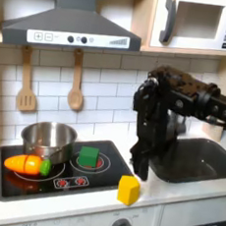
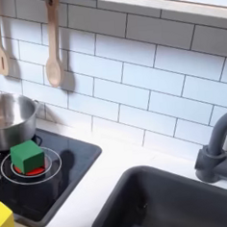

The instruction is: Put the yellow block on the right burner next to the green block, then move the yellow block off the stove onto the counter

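Note:
The yellow block (image 1: 129,190) stands on the white counter (image 1: 175,196), just off the front right corner of the black stove (image 1: 48,182). It also shows at the second exterior view's lower left edge, the yellow block (image 2: 4,225). The green block (image 1: 88,157) (image 2: 28,156) sits on the right red burner in both exterior views. My gripper (image 1: 139,170) hangs fingers down just above and behind the yellow block, apart from it. Its fingers look spread, with nothing between them.
A steel pot (image 1: 48,138) (image 2: 8,119) stands at the stove's back left, with a toy carrot (image 1: 28,163) on the burner in front of it. The dark sink (image 1: 194,158) (image 2: 180,202) and its faucet (image 2: 220,150) lie beside the stove. Wooden utensils (image 1: 77,82) hang on the tiled wall.

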You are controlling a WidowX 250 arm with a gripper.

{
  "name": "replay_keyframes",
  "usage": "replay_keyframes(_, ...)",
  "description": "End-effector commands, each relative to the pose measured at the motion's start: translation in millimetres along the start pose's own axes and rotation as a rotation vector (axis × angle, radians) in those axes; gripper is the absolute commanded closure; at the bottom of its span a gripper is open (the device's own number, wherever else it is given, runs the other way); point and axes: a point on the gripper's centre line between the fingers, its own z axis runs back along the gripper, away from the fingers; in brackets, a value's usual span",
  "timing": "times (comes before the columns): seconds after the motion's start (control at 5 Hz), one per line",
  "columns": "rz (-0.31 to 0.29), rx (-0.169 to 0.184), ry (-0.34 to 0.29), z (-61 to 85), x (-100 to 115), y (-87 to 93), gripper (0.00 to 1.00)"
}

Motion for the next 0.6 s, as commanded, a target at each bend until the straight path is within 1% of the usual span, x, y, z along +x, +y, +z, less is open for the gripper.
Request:
replay_keyframes(0.0,0.003,0.028,0.047,-16.2,-20,11.2,0.0)
replay_keyframes(0.2,0.021,0.031,0.106,-31.1,-34,19.1,0.0)
replay_keyframes(0.4,0.011,0.052,0.11,-35.5,-37,22.0,0.0)
